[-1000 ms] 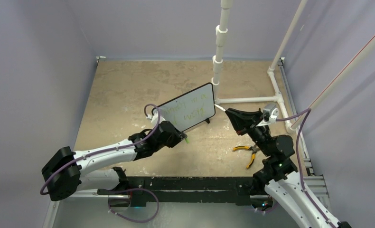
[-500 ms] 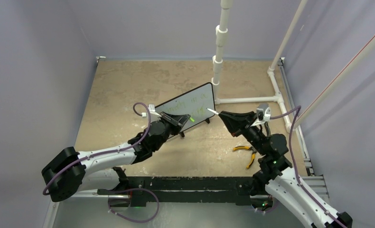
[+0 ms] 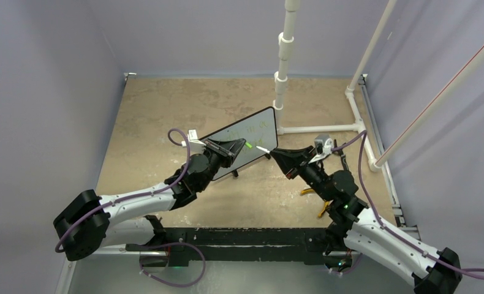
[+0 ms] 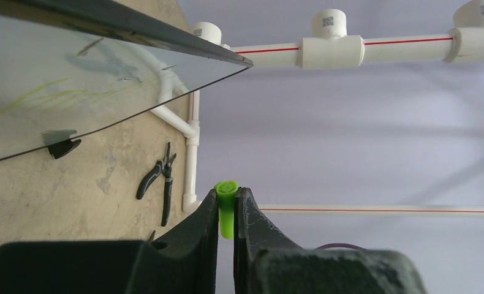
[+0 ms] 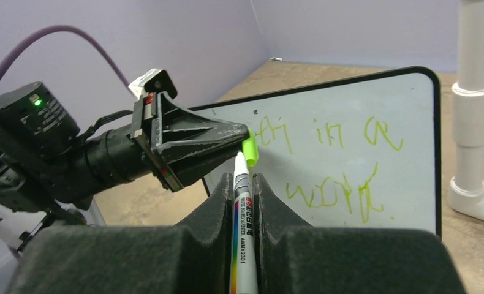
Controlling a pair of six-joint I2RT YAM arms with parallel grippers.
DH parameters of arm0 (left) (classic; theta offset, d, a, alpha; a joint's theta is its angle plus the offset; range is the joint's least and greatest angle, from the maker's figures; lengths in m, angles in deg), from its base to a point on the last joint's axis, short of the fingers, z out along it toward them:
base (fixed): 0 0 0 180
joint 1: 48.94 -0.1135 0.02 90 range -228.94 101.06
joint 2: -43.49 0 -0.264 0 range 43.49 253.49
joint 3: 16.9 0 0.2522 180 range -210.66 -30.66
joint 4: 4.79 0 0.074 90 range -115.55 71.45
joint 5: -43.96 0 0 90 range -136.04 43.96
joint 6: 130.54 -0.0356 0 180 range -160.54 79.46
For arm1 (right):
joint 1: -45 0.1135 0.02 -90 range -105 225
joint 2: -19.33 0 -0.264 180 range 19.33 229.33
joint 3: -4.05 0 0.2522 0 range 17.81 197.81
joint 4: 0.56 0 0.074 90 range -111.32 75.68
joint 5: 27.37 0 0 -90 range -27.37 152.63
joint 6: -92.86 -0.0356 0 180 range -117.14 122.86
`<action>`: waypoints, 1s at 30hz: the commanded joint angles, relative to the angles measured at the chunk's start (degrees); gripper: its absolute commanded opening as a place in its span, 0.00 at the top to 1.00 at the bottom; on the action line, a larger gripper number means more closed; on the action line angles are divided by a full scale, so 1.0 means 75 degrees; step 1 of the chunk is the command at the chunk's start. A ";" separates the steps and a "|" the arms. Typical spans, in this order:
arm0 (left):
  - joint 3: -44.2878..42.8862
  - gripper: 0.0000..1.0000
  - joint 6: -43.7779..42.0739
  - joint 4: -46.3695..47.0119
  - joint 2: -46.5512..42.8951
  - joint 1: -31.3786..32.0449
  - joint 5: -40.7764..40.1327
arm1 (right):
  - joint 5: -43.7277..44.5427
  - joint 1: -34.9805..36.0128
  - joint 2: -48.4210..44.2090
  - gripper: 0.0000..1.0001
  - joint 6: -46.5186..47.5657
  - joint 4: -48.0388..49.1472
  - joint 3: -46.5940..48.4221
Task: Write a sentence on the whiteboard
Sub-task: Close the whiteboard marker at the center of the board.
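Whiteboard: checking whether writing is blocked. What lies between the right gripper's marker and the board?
In the right wrist view, the green cap, pinched by the left gripper, sits just past the tip of the marker, in front of the whiteboard.

Soft, even light is coming down from above, and nothing is looking too dark or too bright. Only pale, fuzzy shadows are lying on the table (image 3: 166, 110). In the top view the sentence (image 3: 250, 128) is showing very faint. In the left wrist view the whiteboard (image 4: 74, 73) is shining like a mirror and the green cap (image 4: 226, 208) is glowing. In the right wrist view the marker (image 5: 242, 214) is looking sharp, while the right gripper (image 5: 242, 177), so near the lens, is looking a bit soft.
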 commanded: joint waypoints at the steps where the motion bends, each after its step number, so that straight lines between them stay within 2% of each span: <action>1: -0.0259 1.00 -0.0101 0.0446 -0.0177 -0.0023 0.0039 | 0.0619 0.0060 0.0080 1.00 -0.0054 0.0455 0.0116; 21: -0.0418 1.00 -0.0117 0.0557 -0.0044 -0.0023 -0.0001 | 0.0359 0.0168 0.0584 1.00 0.0023 0.0636 0.0147; 30: -0.0455 1.00 -0.0044 0.0593 0.0091 -0.0023 0.0152 | 0.0442 0.0179 0.0439 1.00 0.0014 0.0676 0.0112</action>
